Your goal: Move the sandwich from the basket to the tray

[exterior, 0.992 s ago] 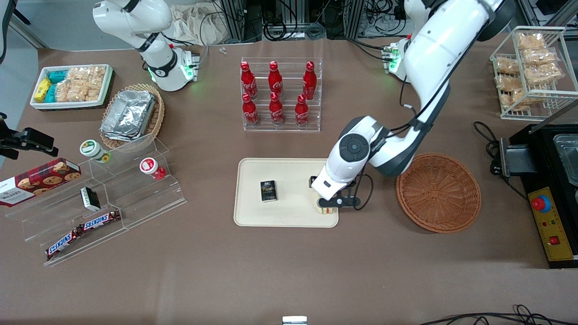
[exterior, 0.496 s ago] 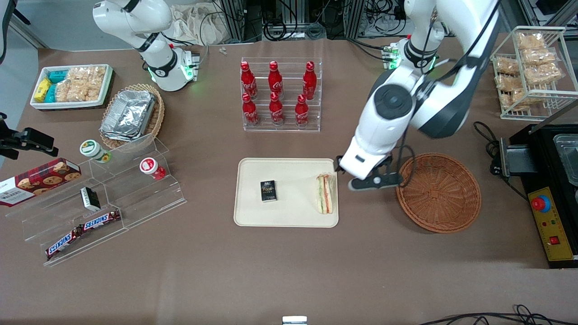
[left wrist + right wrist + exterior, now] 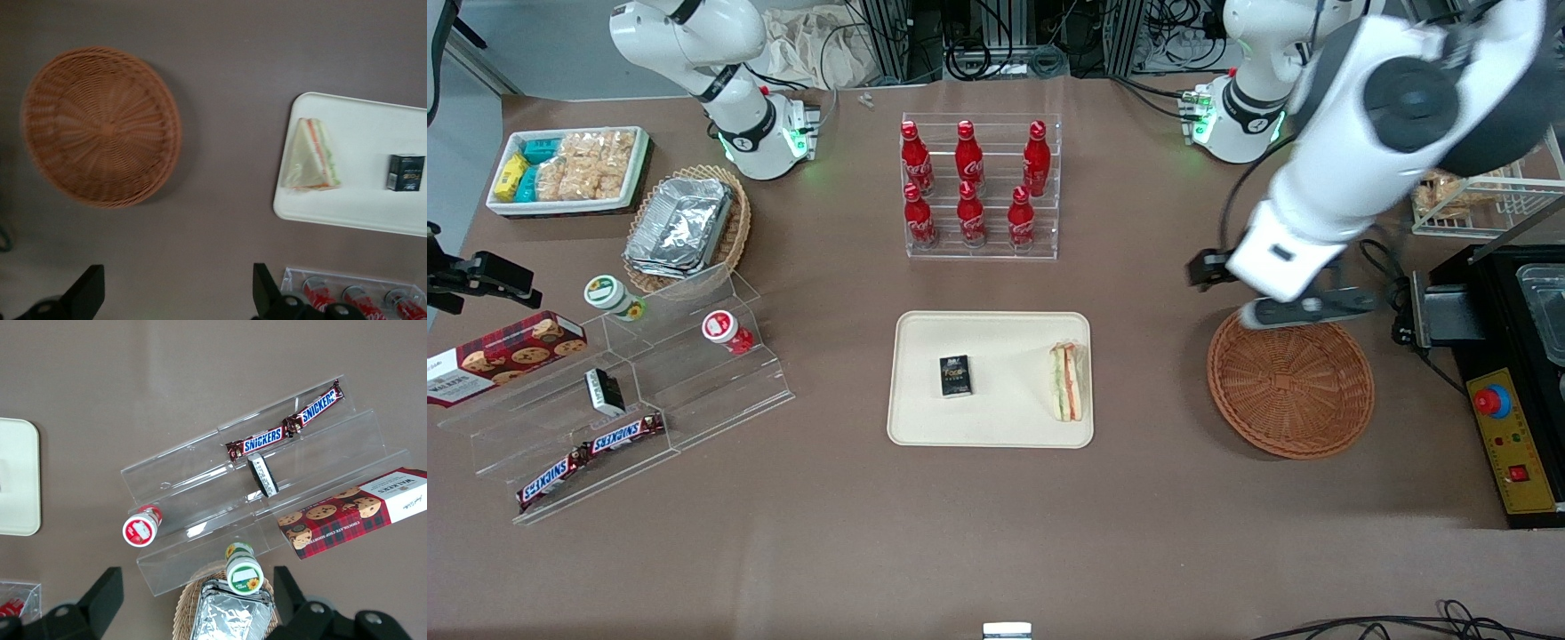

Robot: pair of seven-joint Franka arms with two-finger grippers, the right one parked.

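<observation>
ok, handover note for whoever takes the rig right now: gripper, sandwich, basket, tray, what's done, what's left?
Gripper: open, holding nothing, in the air over the rim of the round reddish-brown wicker basket farthest from the front camera.
Triangular clear-wrapped sandwich: lies on the cream rectangular tray, at the tray's end nearest the basket, apart from a small black box also on it.
Basket: nothing in it.
Done: sandwich placed on tray.
Left: nothing for the sandwich; at most park the arm.

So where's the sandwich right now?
The sandwich lies on the tray, at its end nearest the basket; the open gripper hangs above the basket's rim.
</observation>
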